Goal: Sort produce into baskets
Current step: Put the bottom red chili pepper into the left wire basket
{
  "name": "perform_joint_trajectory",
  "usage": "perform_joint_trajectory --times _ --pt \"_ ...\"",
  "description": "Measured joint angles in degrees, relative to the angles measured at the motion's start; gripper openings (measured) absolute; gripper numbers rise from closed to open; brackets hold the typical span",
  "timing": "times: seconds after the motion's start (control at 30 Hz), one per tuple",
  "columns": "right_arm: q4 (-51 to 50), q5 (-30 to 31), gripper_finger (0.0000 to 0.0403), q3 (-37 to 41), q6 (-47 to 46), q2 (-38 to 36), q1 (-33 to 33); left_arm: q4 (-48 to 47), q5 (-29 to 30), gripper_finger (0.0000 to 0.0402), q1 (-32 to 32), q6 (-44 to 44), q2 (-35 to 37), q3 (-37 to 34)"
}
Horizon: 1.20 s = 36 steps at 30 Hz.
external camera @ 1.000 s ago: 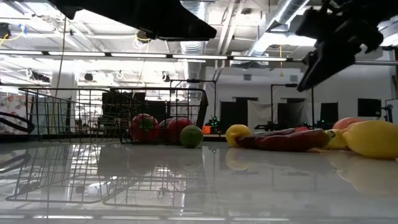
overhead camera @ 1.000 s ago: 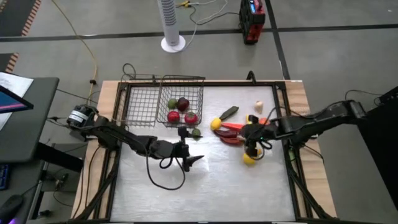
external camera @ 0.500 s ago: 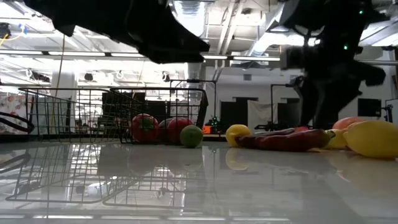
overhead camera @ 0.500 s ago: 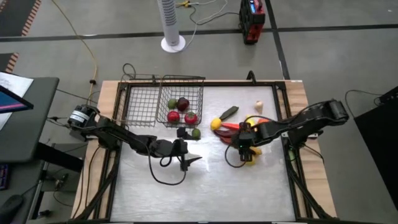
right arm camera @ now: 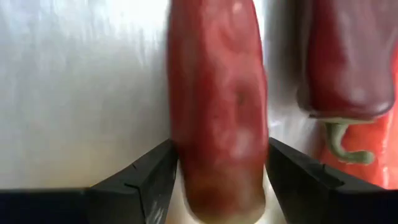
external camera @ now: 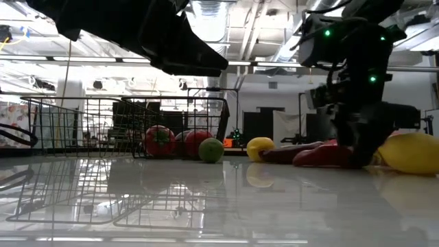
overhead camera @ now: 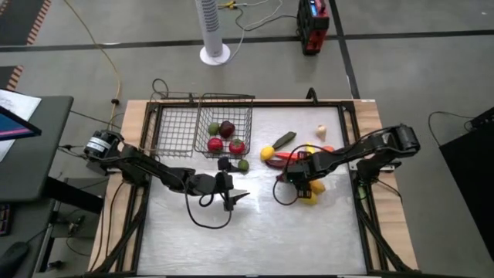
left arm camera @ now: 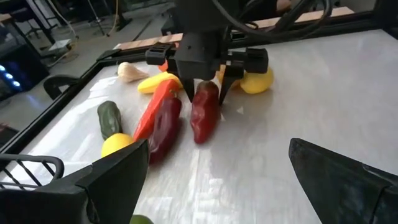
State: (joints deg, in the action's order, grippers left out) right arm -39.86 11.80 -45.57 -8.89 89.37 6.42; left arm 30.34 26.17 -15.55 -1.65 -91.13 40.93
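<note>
Right gripper [left arm camera: 205,93] now lowered from above the yellow fruit onto a dark red pepper [left arm camera: 204,113], fingers [right arm camera: 138,180] part open around its end, pepper on the table [overhead camera: 262,224] right of the baskets [overhead camera: 202,127], left gripper [overhead camera: 235,198] hovering mid-table, fingers apart.

I see a large industrial lab or workshop: bare concrete floor [overhead camera: 432,69], exposed ceiling ducts [external camera: 260,27], strip lights [external camera: 137,60], a tower fan [overhead camera: 213,31] at twelve o'clock, a red power unit [overhead camera: 312,23] at one o'clock.
</note>
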Motion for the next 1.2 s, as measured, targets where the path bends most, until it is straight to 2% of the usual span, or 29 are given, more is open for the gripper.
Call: perform_joint_trajectory --times 0.17,0.4,0.6,0.73,0.87,1.0,1.2 --pt "0.03 0.31 0.0248 0.02 -0.04 -0.1 0.36 -0.32 0.0 0.0376 0.0 0.02 0.0 0.02" --pt "-0.17 0.23 0.0169 0.1 -0.01 -2.87 0.34 -1.94 -0.28 0.0376 0.0 2.2 0.0 0.04" --pt "0.89 0.27 0.0173 -4.17 1.05 -7.65 1.97 -1.88 -0.99 0.0376 0.83 5.1 0.0 0.62" --pt "7.58 0.25 0.0195 -8.36 4.55 -8.86 5.66 -1.31 -4.63 0.0376 2.91 6.98 0.02 1.73" --pt "11.01 1.94 0.0193 -12.12 7.57 -7.57 8.41 3.02 -8.38 0.0376 3.53 6.57 0.02 1.77" --pt "11.03 6.84 0.0185 -15.0 8.12 -5.52 9.63 7.57 -10.88 0.0371 3.37 3.09 0.02 1.77" --pt "12.64 7.87 0.0188 -17.96 8.84 -3.72 9.63 12.77 -10.35 0.0342 2.32 -3.62 0.02 1.77"
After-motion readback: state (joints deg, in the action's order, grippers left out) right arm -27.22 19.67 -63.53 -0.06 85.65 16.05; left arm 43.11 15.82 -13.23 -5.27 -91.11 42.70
